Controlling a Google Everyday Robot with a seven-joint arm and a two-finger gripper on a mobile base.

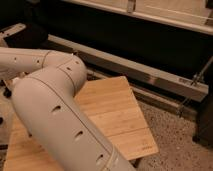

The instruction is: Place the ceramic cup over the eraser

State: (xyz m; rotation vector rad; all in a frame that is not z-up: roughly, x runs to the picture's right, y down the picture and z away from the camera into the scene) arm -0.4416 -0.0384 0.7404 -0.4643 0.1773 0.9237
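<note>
My white arm [55, 110] fills the left and lower part of the camera view and bends back toward the far left. The gripper is near the left edge, mostly hidden behind the arm. The ceramic cup and the eraser are not visible; the arm hides much of the wooden table [117, 117], and the bare part of the top that shows holds nothing.
The light bamboo table's right corner [150, 147] ends over a speckled floor [180, 145]. A long metal rail [150, 72] runs diagonally behind the table under a dark cabinet front. A thin rod [192, 87] leans at the right.
</note>
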